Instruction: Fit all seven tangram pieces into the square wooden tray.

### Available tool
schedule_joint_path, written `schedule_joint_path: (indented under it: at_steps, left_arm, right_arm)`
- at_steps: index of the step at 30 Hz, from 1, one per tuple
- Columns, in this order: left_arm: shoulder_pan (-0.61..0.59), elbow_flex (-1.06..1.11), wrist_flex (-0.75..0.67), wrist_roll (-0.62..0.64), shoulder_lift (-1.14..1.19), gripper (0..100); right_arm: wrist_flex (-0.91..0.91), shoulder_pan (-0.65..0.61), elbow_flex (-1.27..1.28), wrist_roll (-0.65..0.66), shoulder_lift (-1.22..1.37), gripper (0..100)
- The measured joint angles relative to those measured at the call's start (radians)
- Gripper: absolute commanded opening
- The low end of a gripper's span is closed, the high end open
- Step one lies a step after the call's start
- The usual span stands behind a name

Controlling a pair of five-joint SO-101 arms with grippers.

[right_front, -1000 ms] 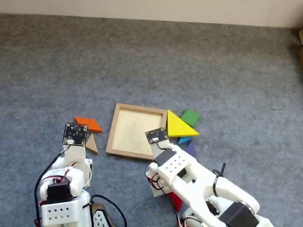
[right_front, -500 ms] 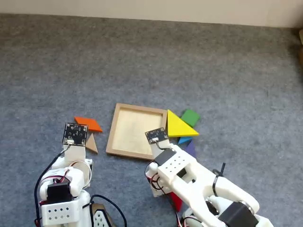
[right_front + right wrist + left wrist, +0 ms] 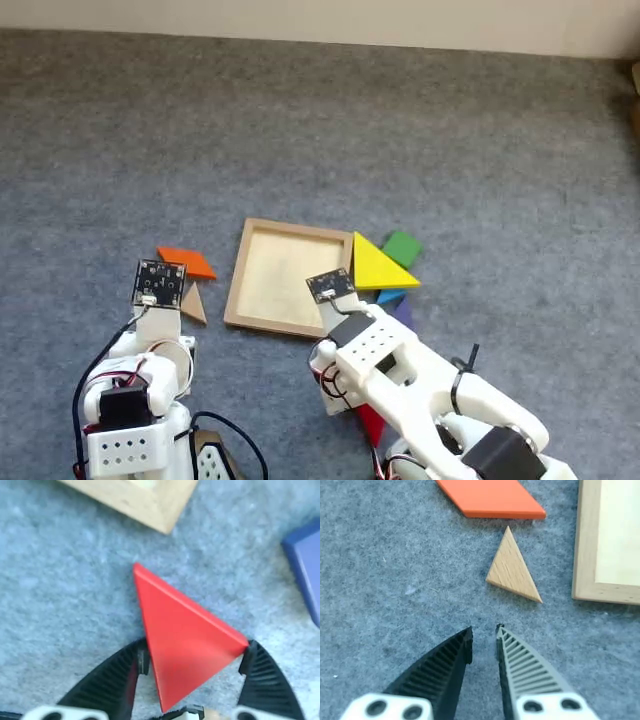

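Observation:
The square wooden tray (image 3: 241, 285) lies on the grey carpet with nothing in it. The yellow triangle (image 3: 378, 265), the green square (image 3: 402, 246), a blue piece (image 3: 390, 296) and a purple piece (image 3: 404, 314) crowd its right side. To its left lie the orange parallelogram (image 3: 187, 262) (image 3: 490, 497) and a small wooden triangle (image 3: 193, 303) (image 3: 512, 570). My right gripper (image 3: 195, 655) is shut on the red triangle (image 3: 185, 635) (image 3: 372, 426), a finger against each side, near a tray corner (image 3: 160, 507). My left gripper (image 3: 484, 629) hangs just short of the wooden triangle, open by a narrow gap.
The tray's edge (image 3: 587, 555) is close beside the wooden triangle. The purple piece (image 3: 307, 565) lies near the red triangle. Bare carpet stretches beyond the tray toward the far wall.
The right gripper has closed slightly over the red triangle. The left arm and the loose pieces have not moved.

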Motion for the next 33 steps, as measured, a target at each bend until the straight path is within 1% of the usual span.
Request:
schedule_joint_path:
  at_steps: [21, 23, 25, 27, 33]
  left_arm:
    - [0.000, 0.000, 0.000, 0.000, 0.000, 9]
    - [0.000, 0.000, 0.000, 0.000, 0.000, 9]
    - [0.000, 0.000, 0.000, 0.000, 0.000, 9]
    - [0.000, 0.000, 0.000, 0.000, 0.000, 9]
    - [0.000, 0.000, 0.000, 0.000, 0.000, 9]
  right_arm:
    - [0.000, 0.034, 0.000, 0.002, 0.000, 24.4]
    - [0.000, 0.034, 0.000, 0.002, -0.006, 21.3]
    - [0.000, 0.034, 0.006, 0.002, -0.026, 16.1]
    - [0.002, 0.040, 0.009, 0.002, -0.084, 12.8]
    - [-0.002, 0.049, 0.037, 0.002, -0.255, 12.8]
